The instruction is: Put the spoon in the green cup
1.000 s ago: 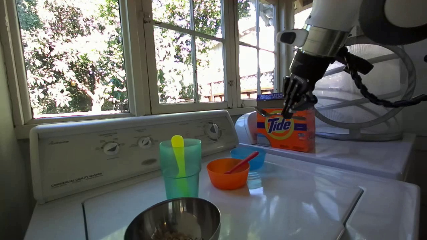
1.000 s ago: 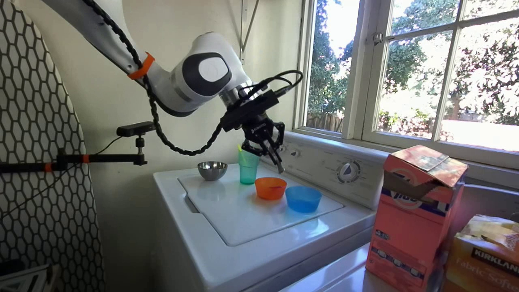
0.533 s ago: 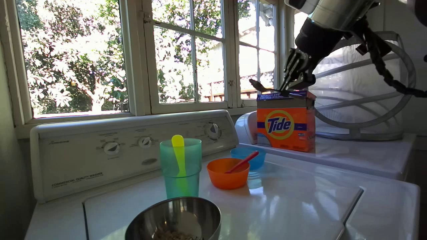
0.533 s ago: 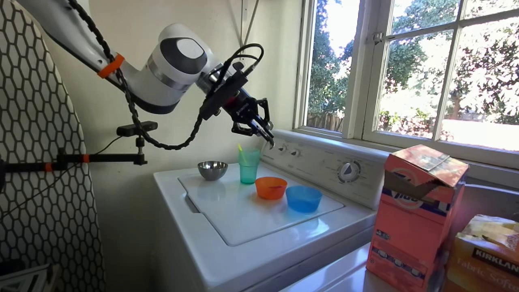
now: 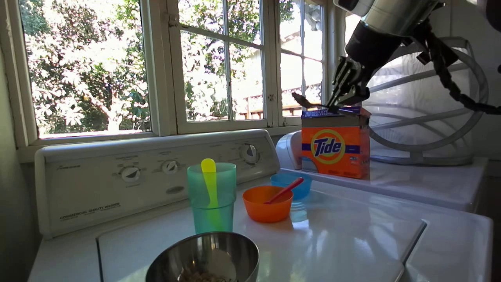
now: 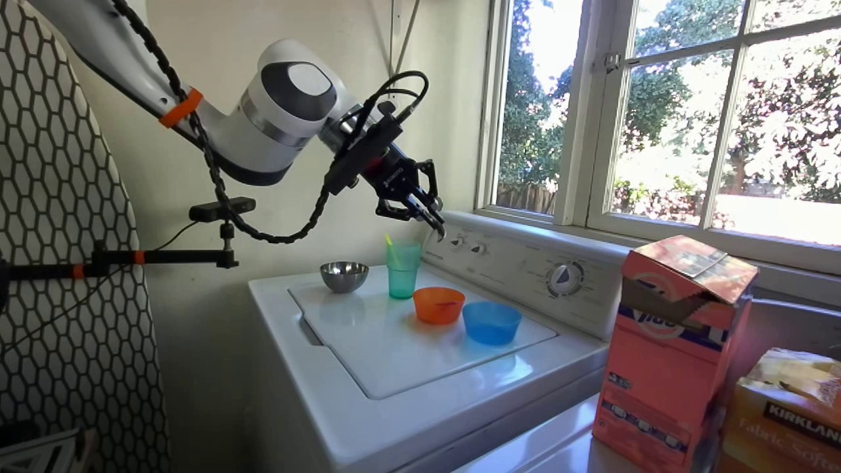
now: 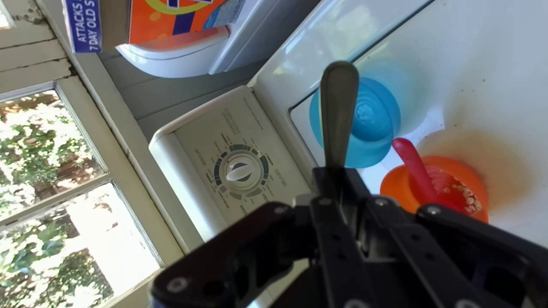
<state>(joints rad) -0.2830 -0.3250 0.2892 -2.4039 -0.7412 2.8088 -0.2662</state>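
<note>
Clamping the grey spoon partway along, the pincer holds it in the air, outside the green cup and clear of the bench. Past it in the wrist view sit the blue bowl and, just beside, the orange bowl with a red spoon leaning inside. The green cup stands upright near the orange bowl, a yellow spoon within, a steel bowl nearby.

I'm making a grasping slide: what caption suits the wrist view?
Jaws shut on a grey spoon, with a blue bowl and an orange bowl holding a red spoon beyond.
</note>
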